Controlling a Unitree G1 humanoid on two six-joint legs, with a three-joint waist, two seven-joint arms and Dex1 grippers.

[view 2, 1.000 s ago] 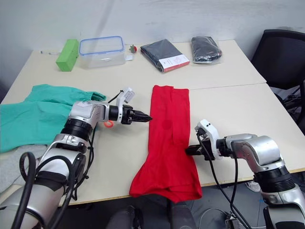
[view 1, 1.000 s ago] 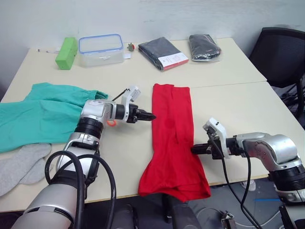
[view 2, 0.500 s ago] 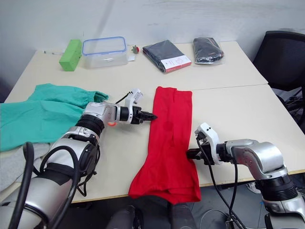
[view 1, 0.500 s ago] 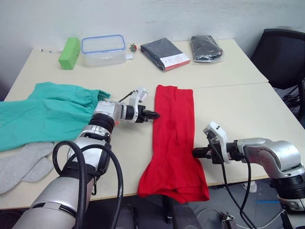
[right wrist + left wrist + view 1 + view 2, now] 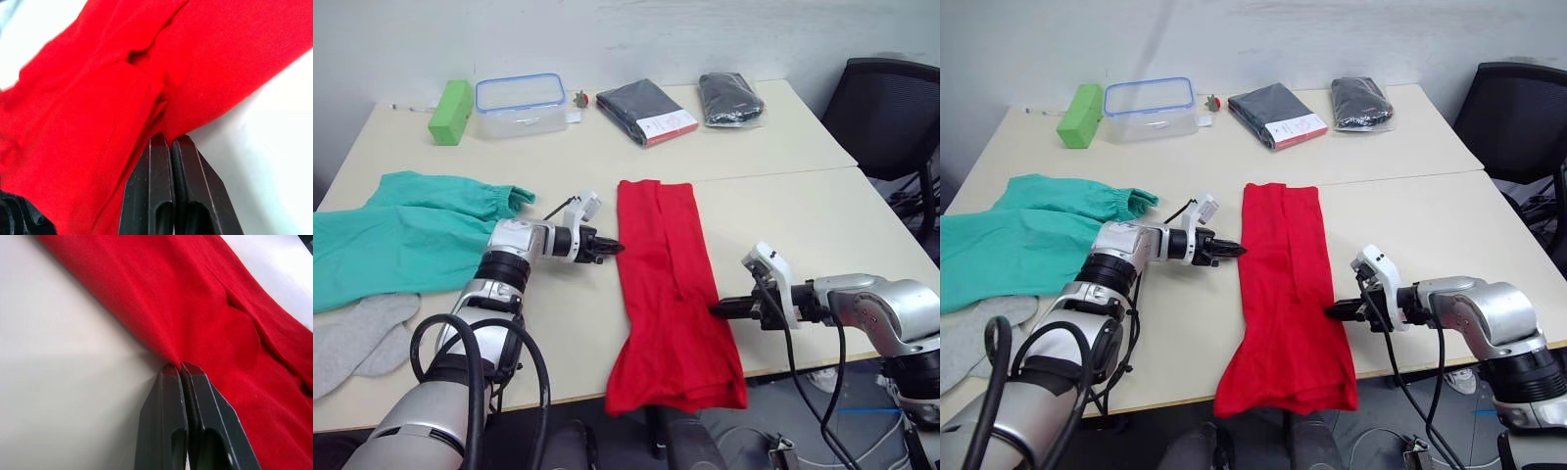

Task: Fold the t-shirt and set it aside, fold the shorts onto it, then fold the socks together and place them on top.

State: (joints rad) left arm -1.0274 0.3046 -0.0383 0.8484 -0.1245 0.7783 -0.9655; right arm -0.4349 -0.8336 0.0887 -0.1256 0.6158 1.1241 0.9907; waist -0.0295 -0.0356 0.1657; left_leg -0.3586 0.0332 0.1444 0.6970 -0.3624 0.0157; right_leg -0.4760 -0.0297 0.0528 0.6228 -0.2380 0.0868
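You see the t-shirt point(image 5: 669, 291) lying on the table point(image 5: 783, 211) as a long bright red strip, folded lengthwise, with 1 straight short edge toward the far side and the wider end hanging a little over the near edge of the table. A soft crease line runs along its middle (it shows well in both wrist views).

Your left end effector point(image 5: 615, 249) is clenched on the left edge of the t-shirt, in its upper half; in the left wrist view the 2 fingers point(image 5: 168, 421) are pressed together and the cloth is pinched at their tips. Your right end effector point(image 5: 717, 308) is clenched on the right edge, lower down, and there the fabric also rises to the closed fingers point(image 5: 156, 191).

The shorts point(image 5: 401, 238) lie flat at the left side of the table, teal-green, with the gathered waistband pointing to the t-shirt. The socks point(image 5: 354, 338), light grey, lie just beside the shorts at the near left edge.
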